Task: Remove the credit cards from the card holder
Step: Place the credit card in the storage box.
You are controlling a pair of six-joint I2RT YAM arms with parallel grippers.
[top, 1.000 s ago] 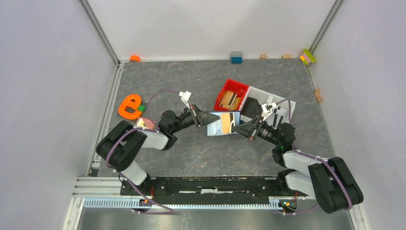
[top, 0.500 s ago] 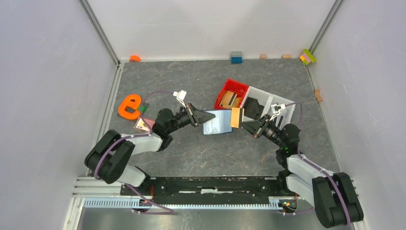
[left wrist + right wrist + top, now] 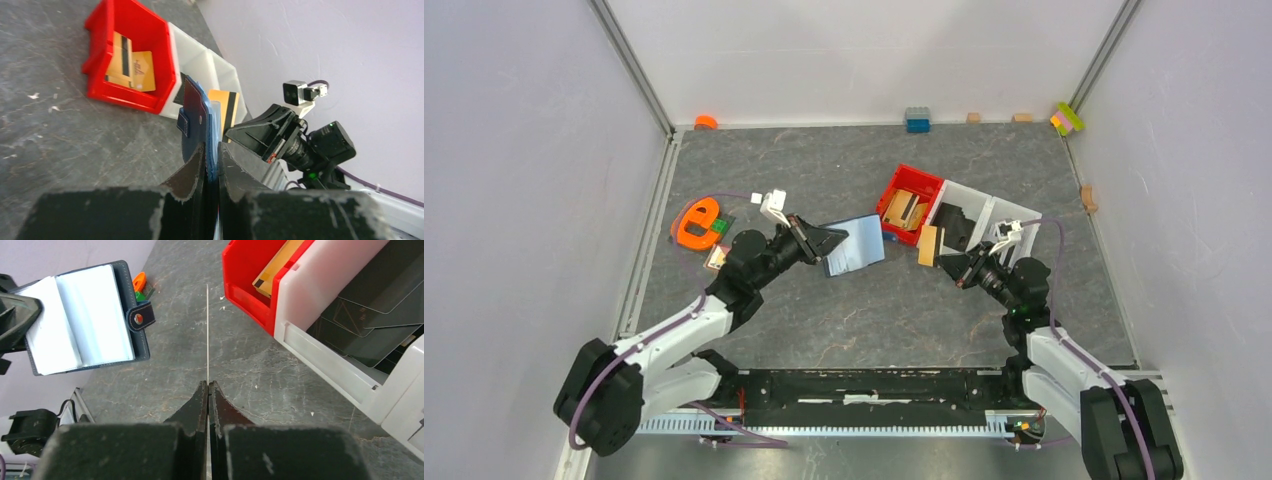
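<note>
My left gripper (image 3: 827, 243) is shut on the navy card holder (image 3: 855, 245) and holds it open above the floor, left of the red tray; the left wrist view shows it edge-on (image 3: 196, 117) between the jaws (image 3: 212, 150). In the right wrist view its pale pockets (image 3: 82, 322) look empty. My right gripper (image 3: 946, 262) is shut on a tan credit card (image 3: 928, 244), held clear of the holder near the trays; that card is seen edge-on in the right wrist view (image 3: 207, 330) above the gripper (image 3: 208, 386), and face-on in the left wrist view (image 3: 226, 110).
A red tray (image 3: 893, 195) holds tan cards (image 3: 131, 67). A white tray (image 3: 1004, 210) beside it holds dark cards (image 3: 372, 315). An orange letter-shaped toy (image 3: 694, 225) and a pinkish card (image 3: 715, 258) lie at the left. Small blocks line the back wall.
My right gripper drew the tan card out of the holder and carried it right toward the trays. My left gripper pulled the open holder back to the left.
</note>
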